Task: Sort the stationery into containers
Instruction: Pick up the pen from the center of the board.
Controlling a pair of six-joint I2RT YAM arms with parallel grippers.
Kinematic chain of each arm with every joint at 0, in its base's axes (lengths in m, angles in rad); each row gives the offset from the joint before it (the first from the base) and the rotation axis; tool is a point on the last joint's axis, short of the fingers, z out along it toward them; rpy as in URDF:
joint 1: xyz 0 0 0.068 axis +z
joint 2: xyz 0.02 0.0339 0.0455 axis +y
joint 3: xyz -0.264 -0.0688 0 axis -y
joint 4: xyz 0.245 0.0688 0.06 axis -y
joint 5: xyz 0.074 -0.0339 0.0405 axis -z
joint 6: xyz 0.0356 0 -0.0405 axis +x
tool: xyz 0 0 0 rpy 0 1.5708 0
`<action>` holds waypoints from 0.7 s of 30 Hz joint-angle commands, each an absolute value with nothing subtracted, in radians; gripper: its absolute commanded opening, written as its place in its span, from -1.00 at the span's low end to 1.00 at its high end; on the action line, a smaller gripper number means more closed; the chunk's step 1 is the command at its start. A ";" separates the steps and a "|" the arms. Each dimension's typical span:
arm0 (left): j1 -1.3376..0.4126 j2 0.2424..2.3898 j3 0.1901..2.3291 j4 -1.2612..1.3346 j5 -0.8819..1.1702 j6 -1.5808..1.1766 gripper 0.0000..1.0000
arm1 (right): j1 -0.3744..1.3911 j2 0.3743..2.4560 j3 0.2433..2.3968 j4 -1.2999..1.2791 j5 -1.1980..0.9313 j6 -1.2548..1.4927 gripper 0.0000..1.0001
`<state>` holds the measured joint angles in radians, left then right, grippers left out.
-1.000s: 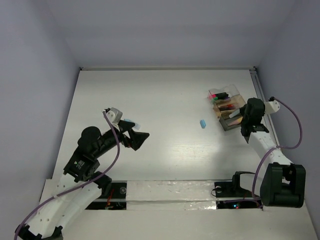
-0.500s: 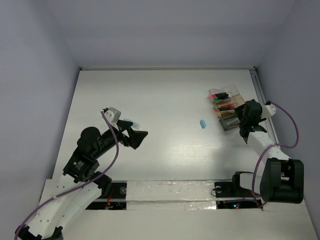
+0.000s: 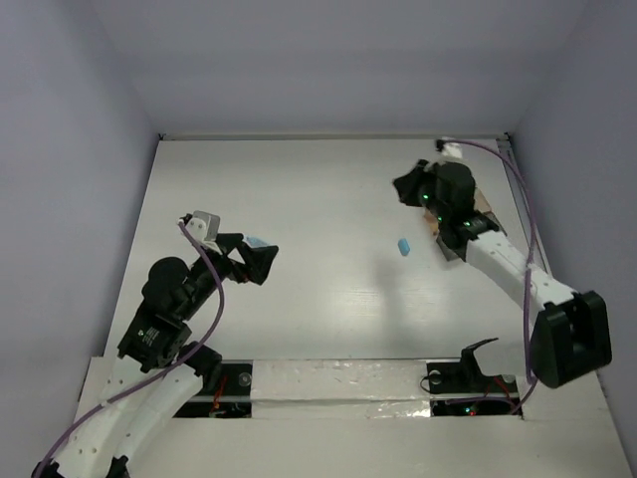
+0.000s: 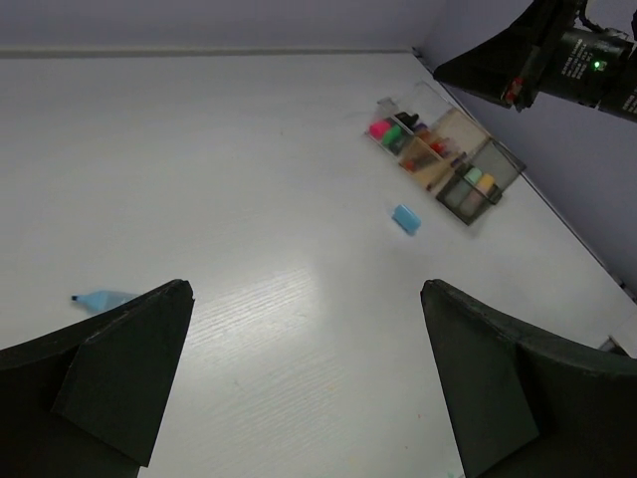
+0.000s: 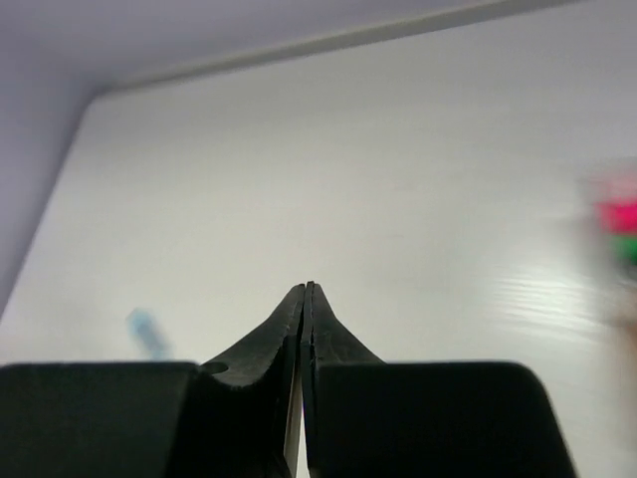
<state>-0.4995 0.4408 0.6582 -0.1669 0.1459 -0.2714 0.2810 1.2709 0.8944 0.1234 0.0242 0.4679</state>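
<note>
Overhead, both arms reach over the white table (image 3: pixel 299 179).

Left gripper (image 3: pixel 257 261): the fingers are spread wide apart with nothing between them. A small light-blue item (image 3: pixel 257 242) lies on the table just outside the left finger (image 4: pixel 119 368), not touching it. Ahead of the spread fingers and to their right, a blue eraser (image 4: pixel 405 218) lies alone on the table. Beyond it, further right, stands the clear compartmented box (image 4: pixel 445 159). Its far compartment holds pink and green highlighters (image 4: pixel 381 129), the middle one red pens (image 4: pixel 441 149), and the near one green and orange erasers (image 4: pixel 478 183).

Right gripper (image 5: pixel 306 291): the fingers are pressed together, tips meeting, with nothing held. It hangs above the table. The box lies to the right of its tips and shows in the right wrist view only as a pink and green blur at the edge. A pale blue smear ahead and left of the tips is too blurred to identify.
</note>
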 commanded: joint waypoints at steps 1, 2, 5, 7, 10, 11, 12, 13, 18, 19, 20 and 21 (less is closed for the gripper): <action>-0.462 0.419 0.709 -0.144 0.043 -0.278 0.98 | 0.443 1.422 1.035 0.111 -0.164 0.315 -0.87; -0.453 0.416 0.710 -0.143 0.038 -0.279 0.98 | 0.478 1.463 1.070 0.095 -0.216 0.299 -0.84; -0.416 0.417 0.712 -0.132 0.032 -0.276 0.98 | 0.647 1.624 1.210 0.072 -0.259 0.244 -0.78; -0.396 0.422 0.718 -0.133 0.018 -0.278 0.98 | 0.696 1.704 1.317 0.069 -0.284 0.206 -0.67; -0.370 0.430 0.724 -0.138 0.009 -0.275 0.98 | 0.753 1.836 1.426 0.095 -0.382 0.193 -0.23; -0.355 0.428 0.723 -0.140 -0.004 -0.275 0.98 | 0.764 1.898 1.458 0.074 -0.414 0.186 -0.08; -0.341 0.428 0.723 -0.138 -0.027 -0.276 0.98 | 0.778 1.929 1.495 0.054 -0.416 0.149 0.21; -0.341 0.428 0.724 -0.138 -0.032 -0.278 0.98 | 0.804 1.962 1.584 0.019 -0.402 0.126 0.30; -0.305 0.442 0.723 -0.132 -0.028 -0.281 0.98 | 0.871 2.219 1.879 -0.283 -0.241 0.008 0.49; -0.293 0.443 0.723 -0.132 -0.025 -0.281 0.98 | 0.880 2.250 1.919 -0.314 -0.217 -0.036 0.50; -0.293 0.446 0.723 -0.132 -0.025 -0.281 0.98 | 0.897 2.279 1.990 -0.366 -0.166 -0.049 0.50; -0.293 0.448 0.723 -0.132 -0.025 -0.281 0.98 | 0.897 2.307 2.021 -0.386 -0.149 -0.061 0.52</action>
<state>-0.3031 0.4358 0.6788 -0.1692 -0.0162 -0.2737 0.8703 2.2570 1.8957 -0.2131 -0.2558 0.0463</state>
